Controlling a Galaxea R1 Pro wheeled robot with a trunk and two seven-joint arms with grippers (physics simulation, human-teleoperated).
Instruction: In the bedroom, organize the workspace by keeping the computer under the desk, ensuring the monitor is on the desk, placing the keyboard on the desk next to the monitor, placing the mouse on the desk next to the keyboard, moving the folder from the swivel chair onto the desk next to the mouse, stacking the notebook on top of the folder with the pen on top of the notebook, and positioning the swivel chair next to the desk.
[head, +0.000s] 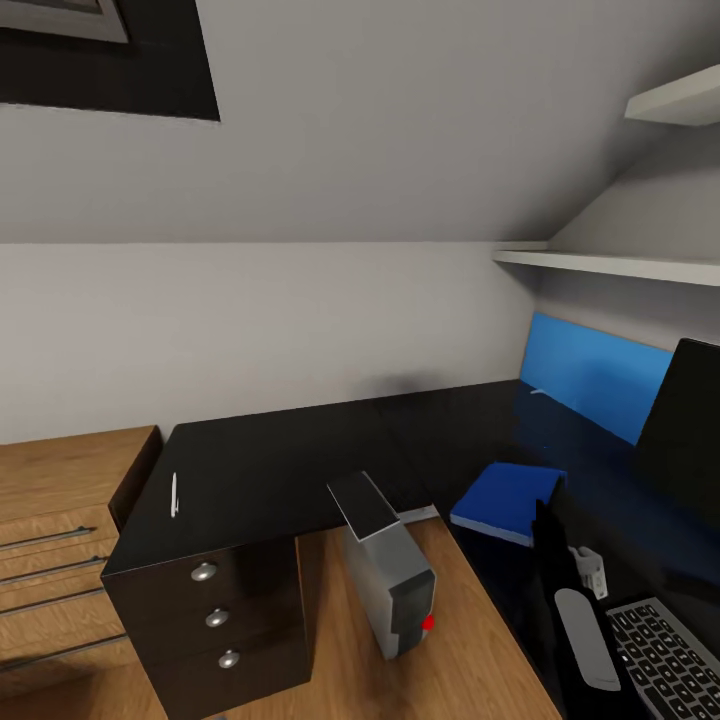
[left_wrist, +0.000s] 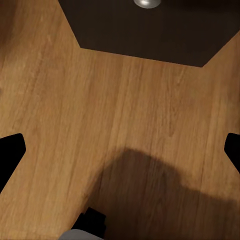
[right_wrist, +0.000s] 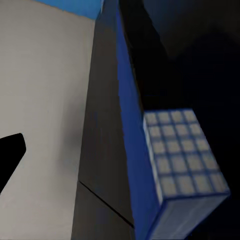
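Head view: L-shaped glossy black worktop (head: 300, 450) runs from centre left to lower right of the frame. Thin white pen (head: 174, 494) lies on its left part, near the front edge, well apart from everything else. Black three-drawer unit (head: 215, 620) with round silver knobs sits under that end, lower left. Grey-silver computer (head: 392, 578), red dot on its front, stands tilted on the wood floor (head: 470, 640) in the inner corner of the worktop, lower centre. Blue folder (head: 508, 500) right of centre is tilted, its right side raised off the worktop, pale edge toward the camera. Blue back panel (head: 600, 380) at right; black monitor (head: 690, 430) at the right edge in front of it. Keyboard (head: 665, 655) in the lower right corner, partly cut off by the frame. Light wood cabinet (head: 60, 540) at left edge. White shelves (head: 610, 262) upper right.

Left wrist view: left claw (left_wrist: 120, 150) spread wide, black fingertips (left_wrist: 10, 150) at opposite frame edges, nothing between them; wood floor below, drawer unit with one knob at the top.

Right wrist view: one black fingertip (right_wrist: 10, 150) of the right claw at lower left; opening cannot be told. Pale wall, blue panel edge, a gridded block at lower right.
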